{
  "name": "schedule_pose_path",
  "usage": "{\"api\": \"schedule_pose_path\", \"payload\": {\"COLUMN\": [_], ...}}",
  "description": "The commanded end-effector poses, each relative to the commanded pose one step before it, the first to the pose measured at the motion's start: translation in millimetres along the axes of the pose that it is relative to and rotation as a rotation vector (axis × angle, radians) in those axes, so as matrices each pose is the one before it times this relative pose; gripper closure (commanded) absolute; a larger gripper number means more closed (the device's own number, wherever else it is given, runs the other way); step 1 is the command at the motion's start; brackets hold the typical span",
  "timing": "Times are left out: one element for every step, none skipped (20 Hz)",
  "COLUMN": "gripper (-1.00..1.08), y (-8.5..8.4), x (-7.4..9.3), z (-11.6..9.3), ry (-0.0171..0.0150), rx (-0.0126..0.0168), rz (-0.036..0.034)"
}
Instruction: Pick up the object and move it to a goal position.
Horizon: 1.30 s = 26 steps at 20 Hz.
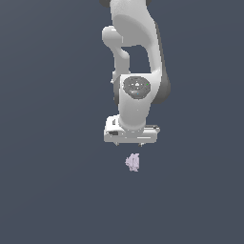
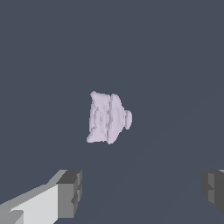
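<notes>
Object [image 2: 107,118] pale lilac, lumpy, ridged, with small knob at one side; lies on flat dark surface [image 1: 52,190]. Gripper [image 2: 140,192] fingers spread wide, grasping nothing.

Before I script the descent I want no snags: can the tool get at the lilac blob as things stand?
Probably yes. The tool is open, fingers set wide apart, and the blob lies alone on the bare dark floor with nothing between them.

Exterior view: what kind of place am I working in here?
Likely a bare simulated test scene, not a real room: a flat, featureless dark grey ground, a white arm with its claw open, and one pale lilac lumpy object.
</notes>
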<state>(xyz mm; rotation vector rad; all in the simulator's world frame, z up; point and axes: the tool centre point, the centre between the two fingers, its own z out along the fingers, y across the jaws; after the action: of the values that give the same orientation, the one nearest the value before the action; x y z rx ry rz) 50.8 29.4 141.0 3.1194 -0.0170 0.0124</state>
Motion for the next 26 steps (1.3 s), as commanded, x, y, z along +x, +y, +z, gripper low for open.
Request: {"api": "schedule_pose_path", "payload": {"gripper": [-0.92,-0.92,-0.92,-0.92,-0.92,-0.92,-0.92,-0.92,-0.92,-0.92,-0.92,-0.92,-0.92,-0.92,-0.92,-0.92,-0.92,-0.92,-0.92,-0.92,-0.92,-0.92,-0.92,-0.92,-0.92,-0.92], "y": [-5.21,-1.92,-1.81,-1.69,-1.57,-1.45,-1.32,-1.2,-1.04,-0.94,-0.78,-0.63,-0.52,-0.33,-0.25,-0.28,0.57,-0.01,-0.04,-0.07,-0.1,0.2,-0.15,0.15,-0.19,0.13], "x": [11.16,3.72,3.37,3.04,2.72,2.43,2.15,1.88,1.63,1.38,1.16,0.94,0.72,0.51,0.3,0.06,-0.88,0.0,0.0,-0.01,-0.02,0.0,-0.07,-0.07,-0.15,-0.13], "z": [12.0,4.33,4.09,3.84,3.58,3.3,3.02,2.72,2.42,2.11,1.79,1.48,1.15,0.83,0.49,0.15,-0.48,0.43,1.29,2.13,2.98,3.71,4.64,5.34,6.22,6.26], "ry": [-0.00229,-0.00079,-0.00076,-0.00072,-0.00068,-0.00063,-0.00058,-0.00052,-0.00047,-0.00041,-0.00035,-0.00029,-0.00022,-0.00017,-0.00009,0.0,-0.00071,0.0,0.0,0.0,0.0,0.00014,0.0,0.00014,0.0,0.00014], "rx": [0.00586,0.00205,0.0019,0.00176,0.00162,0.00148,0.00133,0.00119,0.00105,0.0009,0.00077,0.00063,0.00048,0.00036,0.0002,0.0,-0.00046,0.0,0.0,0.0,0.0,0.00011,0.0,0.00011,0.0,0.00011], "rz": [0.02421,0.00845,0.00786,0.00729,0.00671,0.00612,0.00553,0.00493,0.00438,0.00375,0.0032,0.00263,0.002,0.00149,0.00082,0.0,-0.00176,0.0,0.0,0.0,0.0,0.00045,0.0,0.00045,0.0,0.00045]}}
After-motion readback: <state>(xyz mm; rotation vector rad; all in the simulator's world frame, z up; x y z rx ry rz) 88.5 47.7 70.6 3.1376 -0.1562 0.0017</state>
